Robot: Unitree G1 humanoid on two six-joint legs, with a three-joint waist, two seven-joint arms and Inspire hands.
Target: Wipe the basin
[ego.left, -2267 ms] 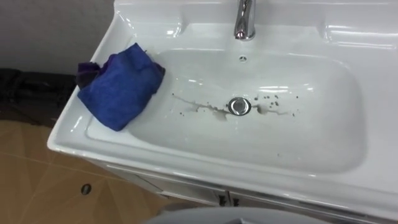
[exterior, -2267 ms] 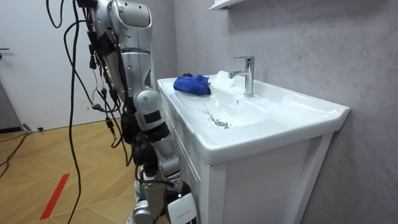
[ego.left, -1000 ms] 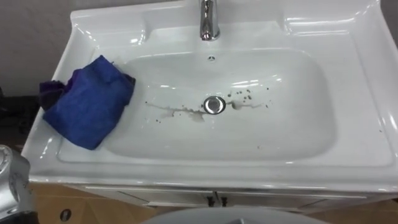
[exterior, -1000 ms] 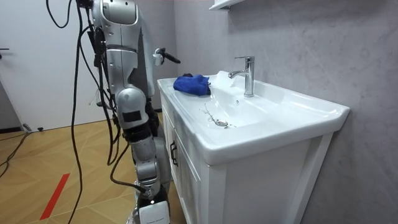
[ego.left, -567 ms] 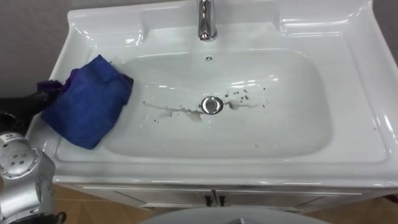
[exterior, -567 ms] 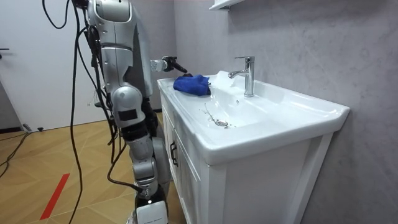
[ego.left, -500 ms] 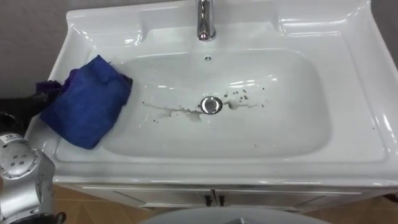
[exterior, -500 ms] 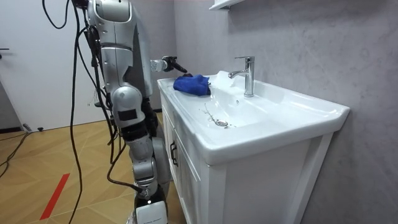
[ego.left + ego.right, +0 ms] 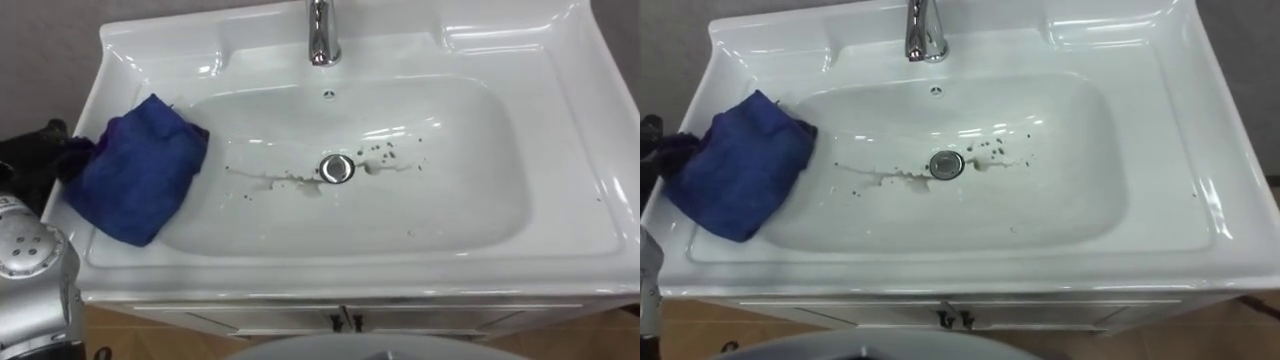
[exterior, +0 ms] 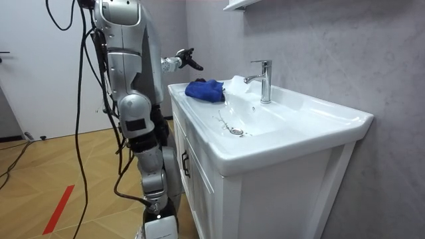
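A crumpled blue cloth (image 9: 135, 180) lies on the left rim of the white basin (image 9: 560, 140), partly hanging into the bowl. Brown smears and specks (image 9: 270, 182) spread around the drain (image 9: 338, 168). My left hand (image 9: 35, 155) is near the cloth's left edge, dark, with its fingers straight. In the room view the left hand (image 10: 184, 61) is held out a little above and short of the cloth (image 10: 204, 89). My right hand (image 10: 158, 224) hangs low beside the cabinet. I stand facing the basin's front.
A chrome tap (image 9: 320, 35) stands at the back middle of the basin. Below is a white cabinet (image 10: 199, 186) with door handles (image 9: 340, 322). A grey wall rises behind, with a shelf (image 10: 239, 5) above. The floor is wooden.
My left arm has come up from my side and the hand has reached out towards the cloth's left edge. The cloth has not moved. The eye view has shifted slightly.
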